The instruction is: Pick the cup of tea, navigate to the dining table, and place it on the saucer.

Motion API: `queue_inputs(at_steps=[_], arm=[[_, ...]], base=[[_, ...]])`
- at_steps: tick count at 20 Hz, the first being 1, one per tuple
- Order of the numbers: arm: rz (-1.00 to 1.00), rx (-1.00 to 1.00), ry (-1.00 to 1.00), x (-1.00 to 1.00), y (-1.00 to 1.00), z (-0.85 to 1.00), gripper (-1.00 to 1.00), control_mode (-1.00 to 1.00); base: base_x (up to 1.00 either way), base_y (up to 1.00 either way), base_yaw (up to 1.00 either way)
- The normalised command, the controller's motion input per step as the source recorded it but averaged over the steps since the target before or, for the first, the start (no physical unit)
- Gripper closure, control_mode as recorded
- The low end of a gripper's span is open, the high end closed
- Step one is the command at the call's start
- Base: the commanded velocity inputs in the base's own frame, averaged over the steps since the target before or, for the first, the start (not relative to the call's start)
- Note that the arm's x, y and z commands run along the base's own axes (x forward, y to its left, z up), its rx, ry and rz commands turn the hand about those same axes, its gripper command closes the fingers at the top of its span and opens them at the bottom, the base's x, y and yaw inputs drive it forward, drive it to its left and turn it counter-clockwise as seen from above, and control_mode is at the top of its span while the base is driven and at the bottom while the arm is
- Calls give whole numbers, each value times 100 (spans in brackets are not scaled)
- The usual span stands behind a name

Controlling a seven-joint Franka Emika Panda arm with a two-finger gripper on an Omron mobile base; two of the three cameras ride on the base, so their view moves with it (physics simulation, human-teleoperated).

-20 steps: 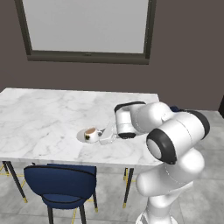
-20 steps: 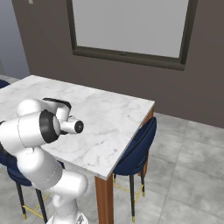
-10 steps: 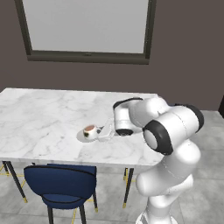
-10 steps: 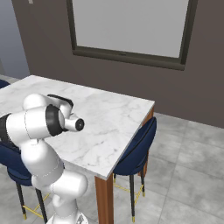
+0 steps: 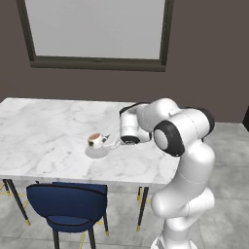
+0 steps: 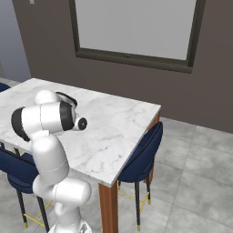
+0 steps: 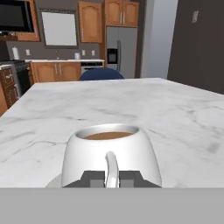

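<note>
On marble dining table (image 5: pixel 44 131), cup of tea (image 5: pixel 95 140) over saucer (image 5: pixel 98 152) — pincer (image 7: pixel 110 177) clamped.

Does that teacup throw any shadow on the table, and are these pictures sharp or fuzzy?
Left base view: soft grey shading under the cup of tea, slightly fuzzy edges. Hand view: cup sharp and evenly lit, the fingers shut on its handle; no glare on the dining table.

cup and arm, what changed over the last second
The arm's elbow swung up and over toward the window side, and the wrist turned. The cup moved up a little: it is held above the saucer on the table, and the gripper stays shut on the cup's handle. Nothing was let go. The chairs and the window stayed as they were.
</note>
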Motion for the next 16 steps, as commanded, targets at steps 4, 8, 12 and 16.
queue_inputs(at_steps=[4, 8, 12, 16], arm=[[0, 0, 0, 4, 20, 0, 100, -100], [0, 0, 0, 0, 1, -14, 100, -100], [0, 0, 0, 0, 0, -24, 100, -100], [0, 0, 0, 0, 0, -21, 100, -100]], base=[[0, 0, 0], [0, 0, 0], [0, 0, 0], [0, 0, 0]])
